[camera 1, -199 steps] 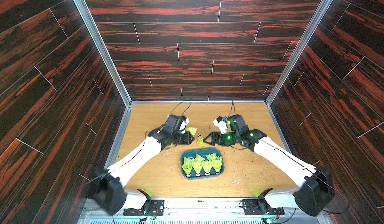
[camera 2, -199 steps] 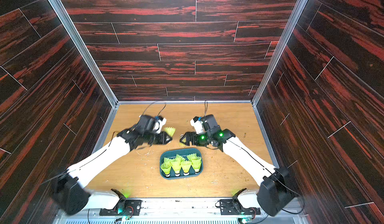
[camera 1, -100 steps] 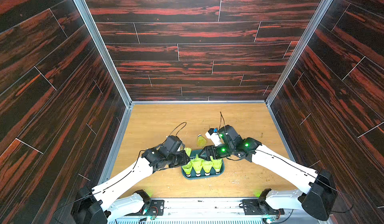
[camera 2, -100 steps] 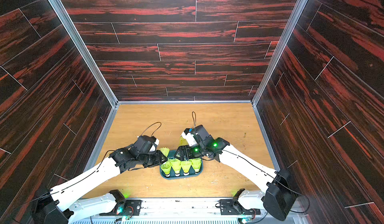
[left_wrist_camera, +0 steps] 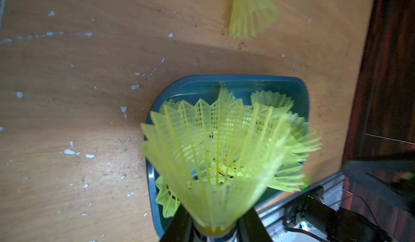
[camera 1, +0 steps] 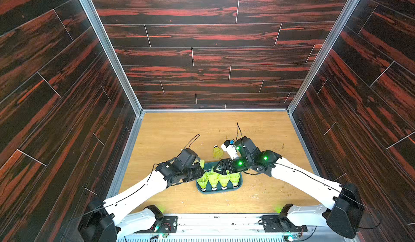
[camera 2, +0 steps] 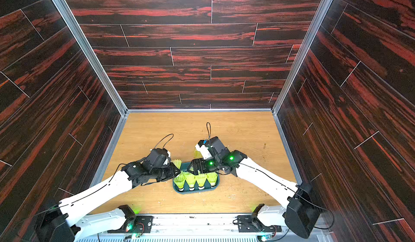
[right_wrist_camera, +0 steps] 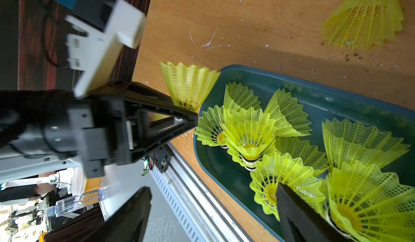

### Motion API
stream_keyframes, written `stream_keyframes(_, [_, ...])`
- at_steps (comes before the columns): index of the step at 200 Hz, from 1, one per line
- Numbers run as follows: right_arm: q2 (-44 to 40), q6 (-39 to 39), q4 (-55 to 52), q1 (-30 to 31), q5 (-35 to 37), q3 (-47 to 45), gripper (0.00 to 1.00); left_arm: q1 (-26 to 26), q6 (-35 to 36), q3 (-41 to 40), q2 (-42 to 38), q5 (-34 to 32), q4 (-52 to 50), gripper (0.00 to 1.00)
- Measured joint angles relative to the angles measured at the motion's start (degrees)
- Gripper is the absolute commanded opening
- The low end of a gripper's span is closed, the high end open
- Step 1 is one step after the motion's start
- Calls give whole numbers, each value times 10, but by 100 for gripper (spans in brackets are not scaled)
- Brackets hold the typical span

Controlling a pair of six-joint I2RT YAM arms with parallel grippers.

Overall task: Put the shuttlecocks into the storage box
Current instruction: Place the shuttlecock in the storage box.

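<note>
Left fingers (left_wrist_camera: pixel 178 224) clamp the held shuttlecock (left_wrist_camera: pixel 215 153) by its capped tip, its neon yellow-green skirt flaring away from the arm, over the far left corner of the storage box (camera 1: pixel 220 191). Right fingers (right_wrist_camera: pixel 296 214) stand spread wide with nothing between them, poised above the far middle part of the box. Whether one fingertip brushes a skirt below cannot be told. The teal box sits on the wooden counter (camera 1: pixel 168 135), midway between the side edges and closer to the front edge than the back. Inside it, the standing shuttlecocks (camera 1: pixel 213 177) (camera 2: pixel 190 178) rest tip down with skirts up, packed skirt against skirt. In both top views a row of four lines the box's near edge, and those behind are partly hidden under the two arms. A loose shuttlecock (camera 1: pixel 217 152) lies on its side on the bare counter just beyond the box's far edge, white tip toward the back.
</note>
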Motion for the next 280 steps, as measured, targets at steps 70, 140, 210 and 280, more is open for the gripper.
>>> stream_keyframes(70, [0, 0, 4, 0, 3, -4, 91, -11, -12, -36, 7, -4, 16, 11])
stream_keyframes(140, [0, 2, 5, 0, 7, -8, 91, -13, -14, -36, 5, -13, 7, 45])
stream_keyframes(210, [4, 0, -6, 0, 39, -1, 92, -14, -10, 17, -42, -52, -89, 68])
stream_keyframes(280, [54, -13, -60, -23, 148, 91, 84, -14, 28, 95, -81, -141, -160, 83])
